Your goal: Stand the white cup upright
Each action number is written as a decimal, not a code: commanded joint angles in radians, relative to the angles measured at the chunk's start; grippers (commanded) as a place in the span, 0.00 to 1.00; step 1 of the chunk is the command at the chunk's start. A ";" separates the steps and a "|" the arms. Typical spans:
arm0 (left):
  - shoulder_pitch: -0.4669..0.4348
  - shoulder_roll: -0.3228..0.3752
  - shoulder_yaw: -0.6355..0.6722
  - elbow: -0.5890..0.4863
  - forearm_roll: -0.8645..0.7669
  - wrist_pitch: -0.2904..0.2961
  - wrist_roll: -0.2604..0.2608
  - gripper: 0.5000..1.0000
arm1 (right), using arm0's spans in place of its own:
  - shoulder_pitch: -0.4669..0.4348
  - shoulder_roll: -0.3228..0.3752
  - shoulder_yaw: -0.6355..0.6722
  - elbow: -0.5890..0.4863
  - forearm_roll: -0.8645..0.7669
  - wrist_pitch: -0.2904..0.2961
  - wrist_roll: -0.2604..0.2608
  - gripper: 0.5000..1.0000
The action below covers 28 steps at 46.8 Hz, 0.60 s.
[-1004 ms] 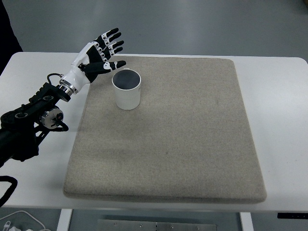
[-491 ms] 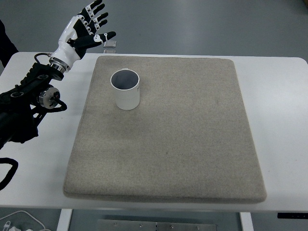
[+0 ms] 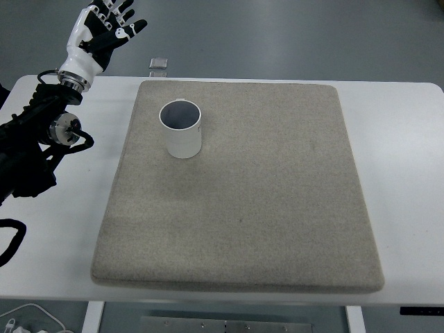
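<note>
From my station I see the white cup (image 3: pixel 182 130) standing upright on the beige mat (image 3: pixel 250 208), with its open mouth turned up so that the grey inside shows. It stands steady, and I see no tilt. So I judge that the main part of the task, to bring the cup upright, is done.

The left hand (image 3: pixel 97 28) is high above the far left corner of the table (image 3: pixel 402 139), with the fingers spread wide and holding nothing. The cup is to the right of this hand and nearer to me, well apart from it; nothing touches the cup. Just right of the hand, behind the table's far edge, a small flat grey object (image 3: pixel 159 64) can be seen; I cannot tell what it is.

The right hand is not visible in my view.

What is left, I think, is only to bring the left arm back to a resting place at its side of the table, without passing over the cup.
</note>
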State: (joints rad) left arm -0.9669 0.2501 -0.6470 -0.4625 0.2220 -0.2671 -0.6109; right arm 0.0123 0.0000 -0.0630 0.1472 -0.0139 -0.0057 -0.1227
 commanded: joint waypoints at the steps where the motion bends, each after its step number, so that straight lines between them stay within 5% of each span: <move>1: 0.004 0.001 0.001 0.001 -0.041 0.000 0.000 0.98 | 0.000 0.000 0.000 0.000 0.000 0.000 0.000 0.86; 18: 0.004 0.000 0.006 0.011 -0.066 0.038 0.003 0.98 | 0.002 0.000 -0.003 0.000 -0.005 -0.002 0.000 0.86; 28: 0.007 0.001 0.018 0.018 -0.064 0.042 0.201 0.98 | 0.005 0.000 -0.003 0.000 -0.005 0.004 0.000 0.86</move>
State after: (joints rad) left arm -0.9619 0.2508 -0.6290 -0.4465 0.1573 -0.2270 -0.4673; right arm 0.0149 0.0000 -0.0657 0.1473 -0.0186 -0.0034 -0.1227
